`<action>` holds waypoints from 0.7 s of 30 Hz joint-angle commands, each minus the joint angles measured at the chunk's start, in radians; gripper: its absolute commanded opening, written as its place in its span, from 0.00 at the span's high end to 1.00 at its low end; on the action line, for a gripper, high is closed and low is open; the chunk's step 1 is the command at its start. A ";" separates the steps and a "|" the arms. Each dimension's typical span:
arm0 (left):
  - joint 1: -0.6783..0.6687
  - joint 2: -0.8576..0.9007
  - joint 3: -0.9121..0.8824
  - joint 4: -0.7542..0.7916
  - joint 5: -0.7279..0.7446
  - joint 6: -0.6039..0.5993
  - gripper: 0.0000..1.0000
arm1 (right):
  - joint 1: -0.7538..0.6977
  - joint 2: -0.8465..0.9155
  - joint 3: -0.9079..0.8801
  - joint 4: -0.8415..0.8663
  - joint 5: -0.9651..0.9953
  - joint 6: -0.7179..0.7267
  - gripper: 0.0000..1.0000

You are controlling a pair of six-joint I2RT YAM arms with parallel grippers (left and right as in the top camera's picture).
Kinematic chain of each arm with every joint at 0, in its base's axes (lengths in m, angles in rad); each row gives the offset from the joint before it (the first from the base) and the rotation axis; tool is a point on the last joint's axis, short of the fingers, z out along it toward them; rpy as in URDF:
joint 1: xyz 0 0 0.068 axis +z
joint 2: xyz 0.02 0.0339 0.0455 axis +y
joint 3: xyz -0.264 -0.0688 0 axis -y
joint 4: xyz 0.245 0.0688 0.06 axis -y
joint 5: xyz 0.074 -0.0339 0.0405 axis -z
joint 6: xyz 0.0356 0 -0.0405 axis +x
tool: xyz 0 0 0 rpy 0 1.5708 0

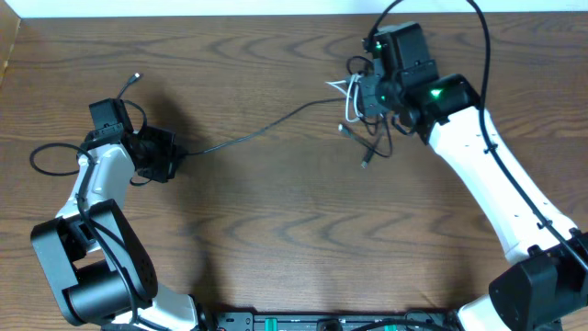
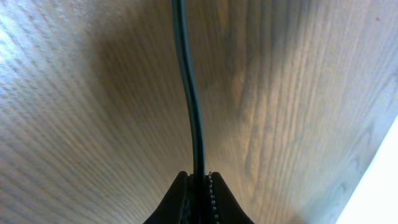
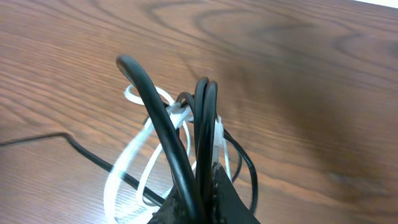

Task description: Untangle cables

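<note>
Overhead: left claw (image 1: 177, 154) pinched tight on one black cable (image 1: 257, 134) running right to the bundle (image 1: 360, 129) clamped in right claw (image 1: 360, 94).

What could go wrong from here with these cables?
1. The black strand is clamped in the left jaws and leads into the bundle in the right jaws; pulling apart may tighten the tangle instead of freeing it.
2. The right jaws pinch several strands at once, with the white cable wound among them, so everything could drag along together.
</note>
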 commanded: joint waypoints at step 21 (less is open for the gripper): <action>0.040 0.010 0.001 -0.050 -0.177 0.012 0.93 | -0.315 0.000 0.008 -0.193 0.195 -0.038 0.99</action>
